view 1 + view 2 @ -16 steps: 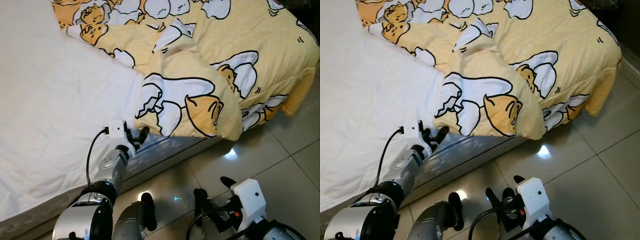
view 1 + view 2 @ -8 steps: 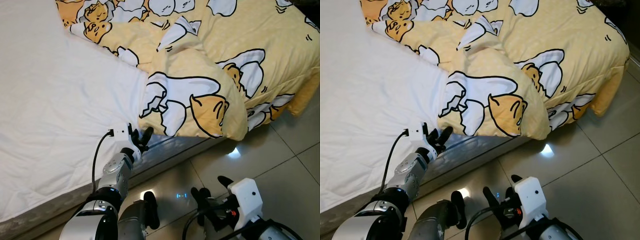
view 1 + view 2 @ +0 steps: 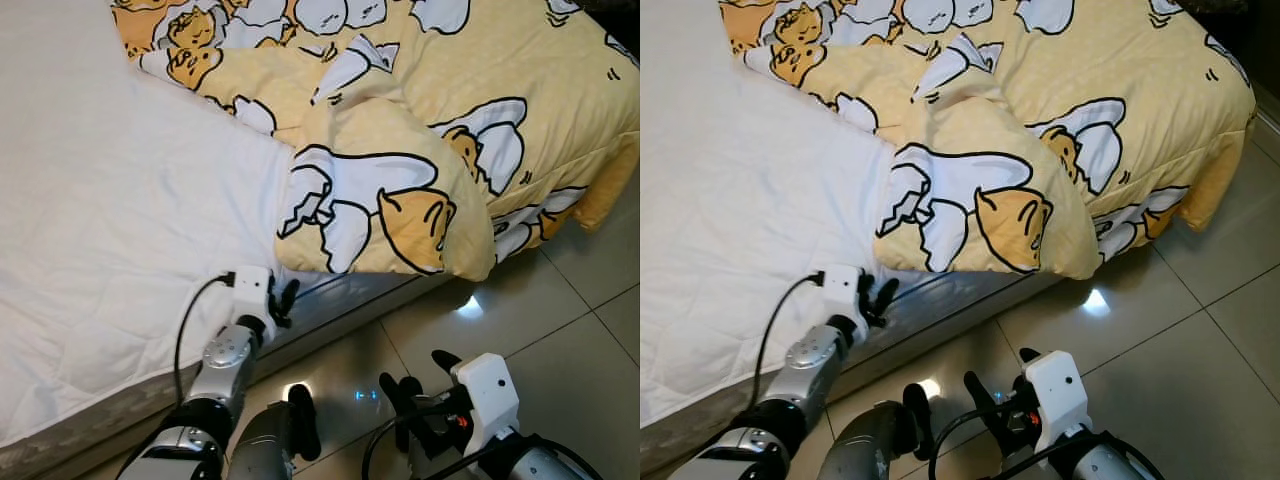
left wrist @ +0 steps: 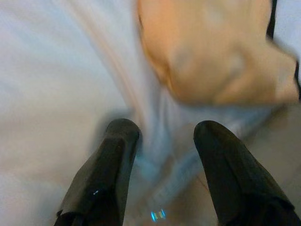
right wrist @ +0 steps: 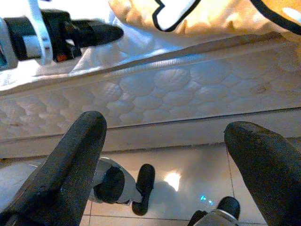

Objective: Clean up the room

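A yellow blanket (image 3: pixel 400 150) printed with white and orange cartoon eggs lies rumpled over the right part of the bed. Its folded corner (image 3: pixel 380 220) overhangs the mattress edge. My left gripper (image 3: pixel 283 298) is at the mattress edge just under and left of that corner, fingers open with nothing between them. In the left wrist view the blurred blanket fold (image 4: pixel 211 52) sits just beyond the open left gripper (image 4: pixel 162 129). My right gripper (image 3: pixel 405 385) hangs low over the floor, open and empty. The right wrist view looks past the right gripper (image 5: pixel 167 126) at the mattress side.
A white sheet (image 3: pixel 120 200) covers the left part of the bed. The quilted mattress side (image 3: pixel 345 295) runs diagonally in front of me. Glossy beige floor tiles (image 3: pixel 560 320) lie to the right, with light reflections on them.
My left gripper has shifted slightly at the mattress edge by the blanket's corner. The right gripper has stayed low over the floor. The camera shifted a little.
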### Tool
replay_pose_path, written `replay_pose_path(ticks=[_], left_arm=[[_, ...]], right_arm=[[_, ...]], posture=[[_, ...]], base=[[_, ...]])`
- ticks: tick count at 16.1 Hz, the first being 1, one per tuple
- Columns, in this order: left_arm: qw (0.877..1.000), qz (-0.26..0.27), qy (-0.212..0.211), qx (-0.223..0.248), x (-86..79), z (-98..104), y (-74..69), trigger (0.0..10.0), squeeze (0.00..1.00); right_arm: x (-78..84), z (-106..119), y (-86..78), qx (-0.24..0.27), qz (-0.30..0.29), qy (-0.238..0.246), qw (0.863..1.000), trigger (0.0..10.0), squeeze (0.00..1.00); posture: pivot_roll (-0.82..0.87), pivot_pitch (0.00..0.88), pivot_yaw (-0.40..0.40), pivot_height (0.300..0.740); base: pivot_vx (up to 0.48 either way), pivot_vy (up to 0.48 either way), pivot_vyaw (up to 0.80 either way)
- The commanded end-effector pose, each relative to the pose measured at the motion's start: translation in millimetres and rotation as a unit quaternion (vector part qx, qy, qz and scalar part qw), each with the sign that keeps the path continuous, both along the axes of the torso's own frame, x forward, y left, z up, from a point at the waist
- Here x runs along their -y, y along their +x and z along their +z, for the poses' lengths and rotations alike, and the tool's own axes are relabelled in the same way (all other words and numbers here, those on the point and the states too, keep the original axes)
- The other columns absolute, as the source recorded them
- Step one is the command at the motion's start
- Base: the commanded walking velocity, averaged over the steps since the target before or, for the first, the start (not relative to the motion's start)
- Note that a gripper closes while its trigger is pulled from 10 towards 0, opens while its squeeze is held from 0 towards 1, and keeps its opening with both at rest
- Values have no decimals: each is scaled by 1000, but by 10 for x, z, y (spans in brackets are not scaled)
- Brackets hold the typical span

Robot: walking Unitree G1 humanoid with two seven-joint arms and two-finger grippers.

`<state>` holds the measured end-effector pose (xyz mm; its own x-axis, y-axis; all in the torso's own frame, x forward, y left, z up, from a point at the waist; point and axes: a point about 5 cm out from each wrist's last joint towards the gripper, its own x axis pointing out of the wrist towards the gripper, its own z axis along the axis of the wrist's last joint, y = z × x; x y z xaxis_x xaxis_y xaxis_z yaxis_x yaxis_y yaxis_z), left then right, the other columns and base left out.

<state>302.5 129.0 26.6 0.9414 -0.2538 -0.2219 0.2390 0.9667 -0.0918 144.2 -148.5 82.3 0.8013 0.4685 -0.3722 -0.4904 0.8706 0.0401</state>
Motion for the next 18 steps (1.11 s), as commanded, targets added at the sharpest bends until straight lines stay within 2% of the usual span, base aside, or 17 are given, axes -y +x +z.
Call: replay_pose_path(ticks=[1,4,6,10,13,18], left_arm=[[999,6,7,32,-76,61,-27,10000,1000],[998,-12,0,68,5,201,-10,10000,1000],[997,-19,-7,70,51,239,25,10000,1000],[999,-33,0,28,123,190,132,10000,1000],[999,-30,11,17,156,216,214,10000,1000],[998,30,43,-15,37,218,333,10000,1000]], right_arm=[[-28,-50,-41,-11,1,4,1000,10000,0],[-29,-41,-27,-7,-4,15,1000,10000,0],[-36,-26,-21,-4,-3,24,1000,10000,0],[-45,-16,-35,-3,5,23,1000,10000,0],[-46,2,-87,-5,4,22,1000,10000,0],[-26,16,-172,-13,3,17,1000,10000,0]], posture=[[-299,285,188,740],[-299,277,189,740],[-298,274,192,740],[-308,298,191,740],[-323,314,191,740],[-347,339,187,740]], base=[[0,0,0],[0,0,0],[0,0,0],[0,0,0],[0,0,0],[0,0,0]])
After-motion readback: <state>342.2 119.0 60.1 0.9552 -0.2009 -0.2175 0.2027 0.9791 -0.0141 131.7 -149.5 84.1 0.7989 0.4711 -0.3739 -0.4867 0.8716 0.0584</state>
